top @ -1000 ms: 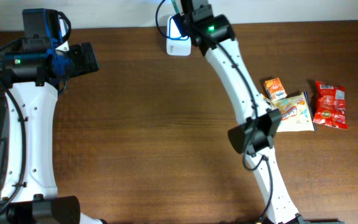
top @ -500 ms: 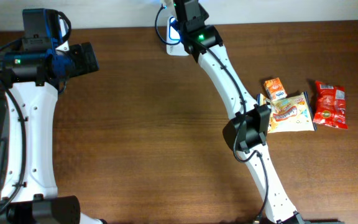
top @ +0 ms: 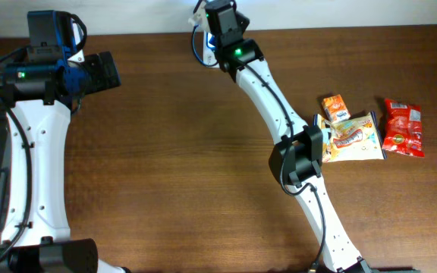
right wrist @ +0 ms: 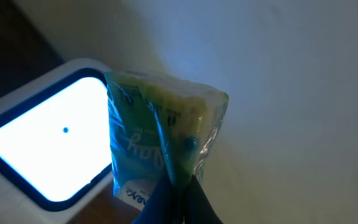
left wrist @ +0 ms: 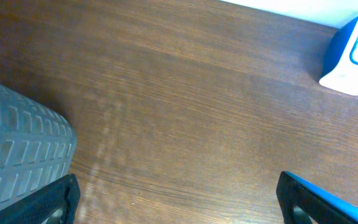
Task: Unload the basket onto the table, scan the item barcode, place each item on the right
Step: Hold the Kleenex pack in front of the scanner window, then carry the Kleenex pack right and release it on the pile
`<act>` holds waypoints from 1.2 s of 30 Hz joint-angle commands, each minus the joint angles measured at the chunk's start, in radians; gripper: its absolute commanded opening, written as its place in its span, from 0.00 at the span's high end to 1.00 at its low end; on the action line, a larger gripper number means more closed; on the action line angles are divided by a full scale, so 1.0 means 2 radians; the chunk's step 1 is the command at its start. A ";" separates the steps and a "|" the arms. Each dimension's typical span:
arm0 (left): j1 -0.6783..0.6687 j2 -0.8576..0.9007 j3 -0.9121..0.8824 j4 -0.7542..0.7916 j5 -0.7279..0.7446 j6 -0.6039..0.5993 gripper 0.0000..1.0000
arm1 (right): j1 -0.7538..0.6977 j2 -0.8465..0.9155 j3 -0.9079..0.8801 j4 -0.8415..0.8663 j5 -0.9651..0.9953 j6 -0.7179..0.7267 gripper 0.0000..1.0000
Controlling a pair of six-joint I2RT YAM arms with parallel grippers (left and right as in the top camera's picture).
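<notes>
1. Two arms show from overhead. The right arm [top: 279,114] stretches to the far edge of the table [top: 165,167], its wrist above the scanner [top: 201,44]. The left gripper [top: 106,72] hangs well off to the left, jaws spread and empty. The right arm is plainly the nearer to the scanner. Whatever it carries is hidden under the wrist here. Three spare snack packets [top: 355,136] lie close together, out to the right.

2. Left wrist view: only bare wood lies between the spread fingers [left wrist: 48,199]. The scanner sits in the far upper-right corner, well apart from this gripper.

3. Right wrist view: the right gripper [right wrist: 178,196] is pinched tight on the bottom seam of a green-and-yellow packet [right wrist: 160,137]. The packet's long axis runs straight up from the fingertips. The scanner's lit window [right wrist: 42,149] lies to the packet's left, and the packet's left edge overlaps the window's right edge. Whether they touch cannot be told, and no barcode can be made out. The coming move likely turns on carrying or rotating the packet leftward to face the window.
</notes>
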 commanded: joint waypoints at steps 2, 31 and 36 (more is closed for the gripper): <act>0.001 0.001 -0.002 0.001 0.000 0.003 0.01 | 0.010 0.011 -0.035 0.015 0.008 -0.019 0.96; 0.001 0.001 -0.002 0.001 0.000 0.003 0.01 | 0.019 -0.043 -0.036 -0.033 -0.010 -0.100 0.96; 0.001 0.001 -0.002 0.001 0.000 0.003 0.01 | 0.020 -0.124 -0.036 -0.175 -0.084 -0.013 0.96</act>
